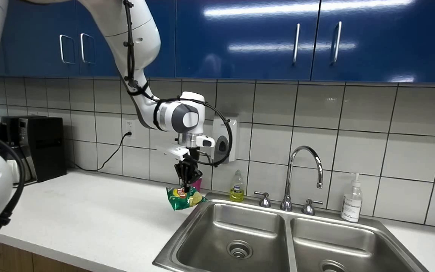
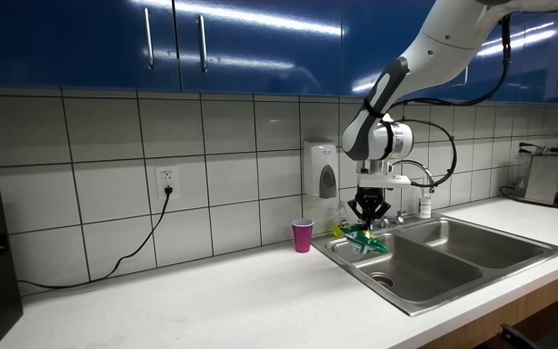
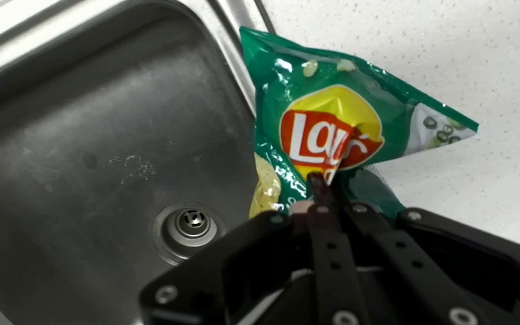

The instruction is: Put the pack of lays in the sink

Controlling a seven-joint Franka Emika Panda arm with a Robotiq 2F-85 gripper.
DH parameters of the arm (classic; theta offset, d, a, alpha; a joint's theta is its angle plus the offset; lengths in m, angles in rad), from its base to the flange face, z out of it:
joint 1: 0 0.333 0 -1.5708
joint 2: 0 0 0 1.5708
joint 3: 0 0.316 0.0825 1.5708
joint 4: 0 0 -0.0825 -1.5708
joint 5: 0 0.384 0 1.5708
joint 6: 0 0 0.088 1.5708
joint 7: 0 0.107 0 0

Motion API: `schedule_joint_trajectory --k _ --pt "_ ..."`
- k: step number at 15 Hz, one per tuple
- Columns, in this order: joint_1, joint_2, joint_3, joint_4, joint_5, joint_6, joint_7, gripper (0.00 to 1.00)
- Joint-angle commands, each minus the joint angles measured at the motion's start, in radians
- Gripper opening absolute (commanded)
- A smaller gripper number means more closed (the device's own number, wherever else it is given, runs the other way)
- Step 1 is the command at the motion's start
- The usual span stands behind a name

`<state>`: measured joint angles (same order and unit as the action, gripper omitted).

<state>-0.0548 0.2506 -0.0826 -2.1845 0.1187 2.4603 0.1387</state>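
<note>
The green pack of lays [image 1: 176,203] hangs from my gripper [image 1: 186,188] above the counter beside the sink's back corner. In an exterior view the pack [image 2: 365,242] appears in front of the near basin. In the wrist view the pack [image 3: 327,122] overlaps the sink's side rim and the white counter. My gripper [image 3: 327,180] is shut on the pack's creased middle and pinches it. The gripper [image 2: 368,224] points down. The steel sink [image 1: 182,232] has two basins; in the wrist view one basin [image 3: 84,149] and its drain lie to the left of the pack.
A pink cup [image 2: 302,237] stands on the counter by the sink corner, close to the gripper. A yellow dish soap bottle [image 1: 236,189], the faucet [image 1: 288,181] and a pump bottle [image 1: 352,202] stand along the back. A wall dispenser [image 2: 320,167] hangs behind the wrist.
</note>
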Motion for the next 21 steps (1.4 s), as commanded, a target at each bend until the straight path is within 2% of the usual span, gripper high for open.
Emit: schedule_joint_trajectory --k 1,10,21 --pt "-0.044 -0.014 -0.022 0.006 0.026 -0.027 -0.009 0.00" --pt "-0.120 0.067 -0.071 0.058 0.041 -0.018 -0.024 0.00" --pt "-0.165 0.312 -0.074 0.204 0.033 0.002 -0.019 0.00"
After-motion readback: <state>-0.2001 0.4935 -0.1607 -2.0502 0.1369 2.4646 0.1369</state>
